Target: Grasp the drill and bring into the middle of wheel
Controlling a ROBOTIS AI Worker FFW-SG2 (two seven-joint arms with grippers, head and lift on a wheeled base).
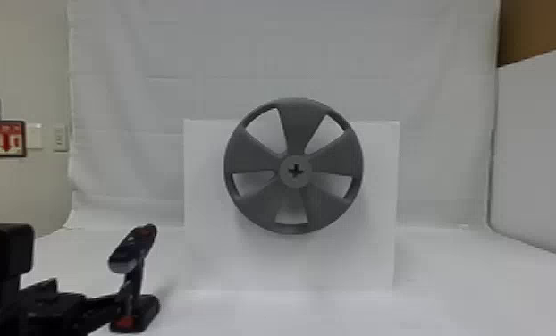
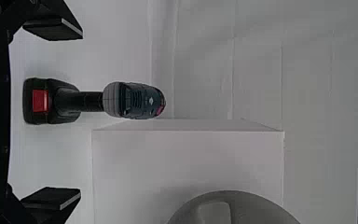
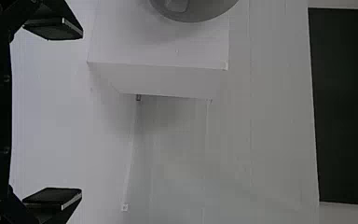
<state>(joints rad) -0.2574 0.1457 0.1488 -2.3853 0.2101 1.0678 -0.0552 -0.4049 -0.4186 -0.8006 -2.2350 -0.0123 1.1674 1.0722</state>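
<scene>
Black w/ red patches: the drill (image 1: 134, 250), upright on its battery foot on the white table (image 1: 447, 286), L side of scene, nearer than the wheel. L gripper (image 2: 81, 113): fingers spread wide, nothing pinched; in the L wrist view the drill stands ahead, its line falling btwn them, w/ visible room either side. In the head view this gripper overlaps the drill's lower part; contact there can't be told. Wheel (image 1: 296, 125): grey, five-spoked, mid-scene, on the near face of the white box (image 1: 292, 263); its hub (image 1: 296, 171) bears a cross-shaped recess, presumably the target. R gripper (image 3: 81, 114): fingers also spread, empty, facing the R part of the scene.

Progress (est.): approach well along, L gripper roughly lined up; grasp not yet made. Left to do: close on the handle, lift, carry R to the wheel, align tip w/ hub, bring in to the middle.
</scene>
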